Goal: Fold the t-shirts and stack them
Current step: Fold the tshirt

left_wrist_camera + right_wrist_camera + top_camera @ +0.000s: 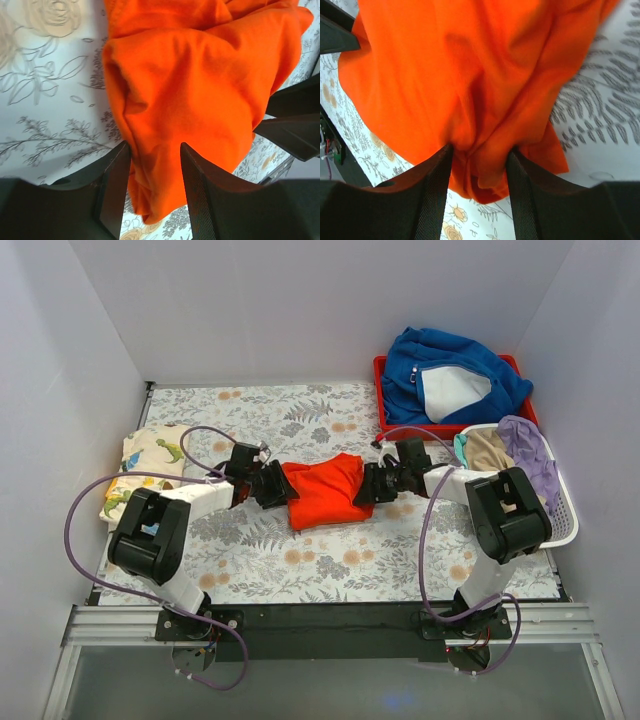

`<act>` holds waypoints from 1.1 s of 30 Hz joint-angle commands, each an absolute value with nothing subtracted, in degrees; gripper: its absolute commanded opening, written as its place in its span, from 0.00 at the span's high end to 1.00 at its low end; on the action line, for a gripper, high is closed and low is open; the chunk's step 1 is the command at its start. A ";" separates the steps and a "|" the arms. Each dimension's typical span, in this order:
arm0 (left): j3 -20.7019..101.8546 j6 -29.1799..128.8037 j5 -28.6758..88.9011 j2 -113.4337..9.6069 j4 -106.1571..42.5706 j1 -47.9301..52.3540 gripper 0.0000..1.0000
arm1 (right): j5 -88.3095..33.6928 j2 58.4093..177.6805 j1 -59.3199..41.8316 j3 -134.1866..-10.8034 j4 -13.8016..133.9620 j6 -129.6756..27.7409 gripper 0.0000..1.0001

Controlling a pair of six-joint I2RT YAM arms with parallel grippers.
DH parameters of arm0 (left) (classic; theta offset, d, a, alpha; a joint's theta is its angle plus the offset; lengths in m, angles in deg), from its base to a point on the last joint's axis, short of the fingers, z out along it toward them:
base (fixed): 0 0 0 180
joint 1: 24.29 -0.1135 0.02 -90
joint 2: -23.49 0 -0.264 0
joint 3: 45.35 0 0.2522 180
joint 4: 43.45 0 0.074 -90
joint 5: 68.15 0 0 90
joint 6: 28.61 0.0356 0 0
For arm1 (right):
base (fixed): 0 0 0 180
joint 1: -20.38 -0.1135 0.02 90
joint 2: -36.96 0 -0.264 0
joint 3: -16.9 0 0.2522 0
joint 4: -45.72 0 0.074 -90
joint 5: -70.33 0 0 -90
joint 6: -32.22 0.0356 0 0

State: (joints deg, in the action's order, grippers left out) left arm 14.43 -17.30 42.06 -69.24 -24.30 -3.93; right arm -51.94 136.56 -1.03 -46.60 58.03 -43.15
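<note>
The bright orange-red t-shirt [325,490] is bunched in the middle of the floral table, between my two grippers. My left gripper [281,486] is closing on its left edge; in the left wrist view the cloth [200,85] fills the gap between the fingers of the left gripper [156,150]. My right gripper [366,486] is closing on its right edge; in the right wrist view the cloth [455,75] is between the open fingers of the right gripper [480,152]. The cream dinosaur-print t-shirt [150,468] lies folded at the table's left edge.
A red tray [380,392] at the back right holds the thick blue garment [450,370]. A white basket [562,525] at the right holds beige and purple clothes. White walls enclose the table on three sides.
</note>
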 commanded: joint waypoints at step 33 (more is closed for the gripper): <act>9.54 -15.42 54.72 -62.91 -33.21 -10.84 0.62 | -53.16 121.44 3.24 -37.81 55.78 -44.86 0.33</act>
State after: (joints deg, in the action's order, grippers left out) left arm 7.80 -15.75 52.90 -65.24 -31.95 -10.75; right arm -56.42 126.48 3.08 -36.61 53.66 -42.12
